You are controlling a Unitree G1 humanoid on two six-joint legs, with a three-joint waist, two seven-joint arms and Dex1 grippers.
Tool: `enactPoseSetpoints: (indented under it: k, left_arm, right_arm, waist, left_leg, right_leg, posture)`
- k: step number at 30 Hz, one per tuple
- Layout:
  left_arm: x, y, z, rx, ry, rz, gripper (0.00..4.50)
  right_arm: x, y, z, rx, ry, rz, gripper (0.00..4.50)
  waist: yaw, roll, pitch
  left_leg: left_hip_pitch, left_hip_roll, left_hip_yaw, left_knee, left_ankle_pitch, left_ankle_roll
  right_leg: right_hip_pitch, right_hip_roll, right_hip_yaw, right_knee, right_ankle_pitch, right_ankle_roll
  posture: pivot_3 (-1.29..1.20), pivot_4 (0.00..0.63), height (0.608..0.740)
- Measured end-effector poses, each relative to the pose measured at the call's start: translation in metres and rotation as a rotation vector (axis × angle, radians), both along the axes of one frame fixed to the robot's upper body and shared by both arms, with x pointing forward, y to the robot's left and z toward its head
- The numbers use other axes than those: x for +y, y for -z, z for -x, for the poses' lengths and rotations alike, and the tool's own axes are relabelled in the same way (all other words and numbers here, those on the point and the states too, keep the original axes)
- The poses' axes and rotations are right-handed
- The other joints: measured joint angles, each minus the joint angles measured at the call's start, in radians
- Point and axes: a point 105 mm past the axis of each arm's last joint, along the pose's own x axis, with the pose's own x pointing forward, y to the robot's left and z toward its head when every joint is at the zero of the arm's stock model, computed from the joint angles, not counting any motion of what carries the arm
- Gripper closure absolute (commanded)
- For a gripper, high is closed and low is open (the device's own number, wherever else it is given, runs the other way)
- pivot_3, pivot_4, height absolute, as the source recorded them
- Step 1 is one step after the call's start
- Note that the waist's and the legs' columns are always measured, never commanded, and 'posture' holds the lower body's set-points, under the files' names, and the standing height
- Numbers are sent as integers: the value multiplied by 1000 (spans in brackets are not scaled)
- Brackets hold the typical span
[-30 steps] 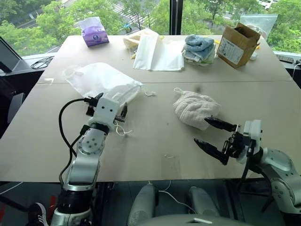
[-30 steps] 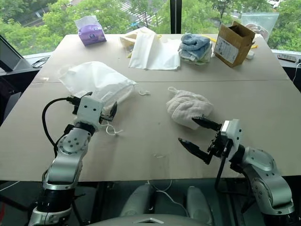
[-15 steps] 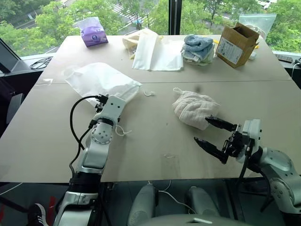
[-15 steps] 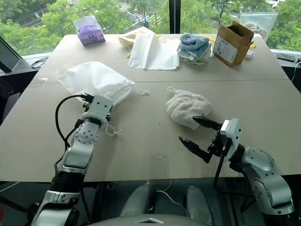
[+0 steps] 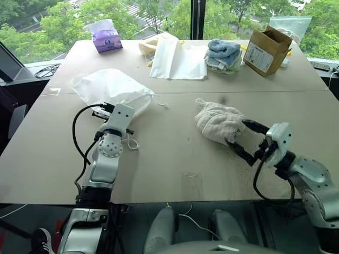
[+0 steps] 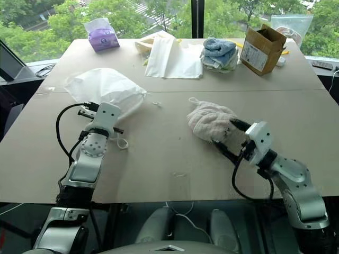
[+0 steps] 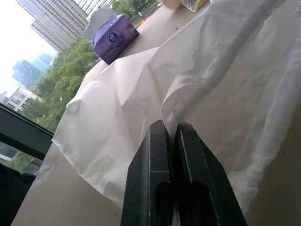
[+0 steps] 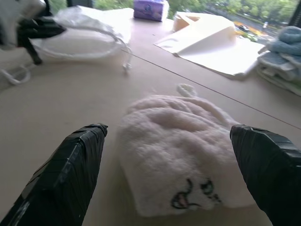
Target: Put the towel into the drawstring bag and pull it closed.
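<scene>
The table [image 5: 175,159] fills the head view; the drawstring bag [image 5: 111,90] lies at upper left, its mouth edge pinched in the fully closed left gripper [image 7: 170,141]; the towel [image 5: 218,123] sits right of centre, framed between the widely spread fingers of the right gripper [image 5: 244,141], not yet clamped; the step looks like the towel pickup, so next those fingers should close on it and carry it leftward to the bag
</scene>
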Motion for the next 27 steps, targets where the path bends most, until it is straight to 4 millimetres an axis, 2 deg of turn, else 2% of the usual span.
enactPoseSetpoints:
  k: [2, 4, 10, 13, 16, 18, 20, 22, 24, 27]
  left_arm:
    - [-4, -7, -2, -13, 16, 14, 4378]
    - [-8, -13, -3, -20, 28, 20, 4378]
    - [-15, -28, -7, -32, 48, 58, 4378]
    - [-20, -31, -8, -29, 72, 67, 4378]
    - [-21, -31, -9, -25, 78, 69, 4378]
    - [-20, -30, -9, -20, 76, 71, 4378]
    - [-20, -30, -9, -16, 79, 72, 4378]
    - [-21, -30, -9, -14, 83, 75, 4378]
    - [-21, -29, -9, -11, 84, 80, 4378]
    - [-21, -29, -8, -11, 82, 81, 4378]
  right_arm:
    - [-5, -1, -9, 30, 37, 46, 0]
    - [-4, 0, -14, 76, 55, 20, 0]
    - [13, -4, -28, 170, 42, -71, 0]
    - [26, -13, -46, 211, 12, -1, 0]
    - [20, -23, -64, 246, 39, 36, 0]
    - [19, -24, -69, 281, 32, 41, 0]
    - [22, -22, -72, 342, 6, 47, 0]
    - [26, -15, -72, 477, -46, 23, 0]
    - [27, -2, -70, 606, -84, -16, 0]
    - [26, 7, -72, 654, -87, -17, 0]
  waist:
    - [0, 0, 0]
    - [-1, 0, 0]
    - [-5, 0, 0]
    - [-7, 0, 0]
    - [-4, 0, 0]
    - [-2, 0, 0]
    - [-3, 0, 0]
    - [-5, 0, 0]
    - [-5, 0, 0]
    - [-5, 0, 0]
  left_leg:
    - [0, 0, 0, 0, 2, -3]
    - [-1, 0, 0, -1, 2, -3]
    - [-3, 0, 1, -1, 2, -3]
    - [-3, 0, 2, -1, 2, -3]
    - [-4, 0, 1, -1, 2, -3]
    - [-5, 0, 1, -1, 2, -3]
    - [-8, 0, 1, -1, 2, -3]
    - [-15, 0, 1, 1, 2, -3]
    - [-19, 0, 1, 2, 2, -3]
    - [-20, -1, 1, 2, 2, -3]
  right_leg:
    - [0, 0, 0, 0, 0, 0]
    - [0, 0, 0, 0, 0, 0]
    - [-4, 0, 1, 0, 0, 0]
    - [-5, 0, 1, 1, 0, 0]
    - [-5, 0, 1, 1, 0, 0]
    - [-6, 0, 0, 1, 0, 0]
    - [-9, 0, 1, 1, 0, 0]
    - [-16, 0, 0, 2, 0, 0]
    - [-20, 0, 0, 3, 0, 0]
    - [-20, 0, 0, 2, 1, 0]
  posture:
    - [0, 150, 740]
    - [0, 150, 740]
    - [0, 150, 740]
    - [0, 150, 740]
    - [0, 150, 740]
    - [0, 150, 740]
    - [0, 150, 740]
    - [0, 150, 740]
    - [0, 150, 740]
    - [0, 150, 740]
